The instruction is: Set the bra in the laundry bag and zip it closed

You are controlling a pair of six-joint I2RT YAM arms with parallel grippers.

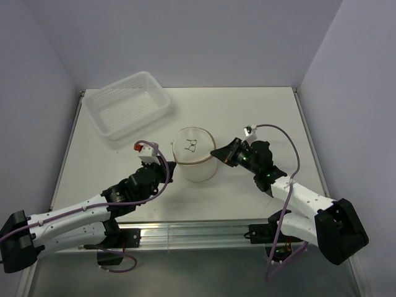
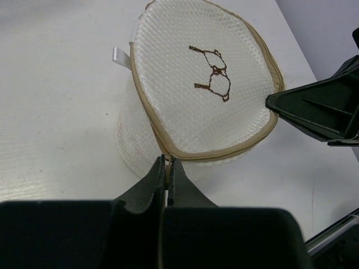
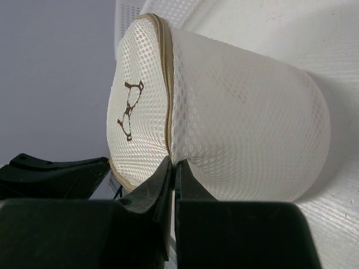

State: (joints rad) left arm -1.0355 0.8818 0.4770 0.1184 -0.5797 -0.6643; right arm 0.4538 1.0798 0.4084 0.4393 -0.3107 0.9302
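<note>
The laundry bag (image 1: 193,154) stands upright mid-table, a white mesh cylinder with a tan zipper round its top rim and a bra icon on the lid. It also shows in the left wrist view (image 2: 205,84) and the right wrist view (image 3: 241,112). My left gripper (image 2: 166,159) is shut on a small tan zipper pull at the bag's near-left rim (image 1: 171,164). My right gripper (image 3: 173,161) is shut, pinching the mesh by the zipper seam on the bag's right side (image 1: 215,152). The visible zipper run looks closed. The bra is hidden.
A white perforated plastic basket (image 1: 127,105) sits at the back left, apart from the bag. A small white loop tag (image 2: 119,56) sticks out of the bag's rim. Grey walls enclose the table on three sides.
</note>
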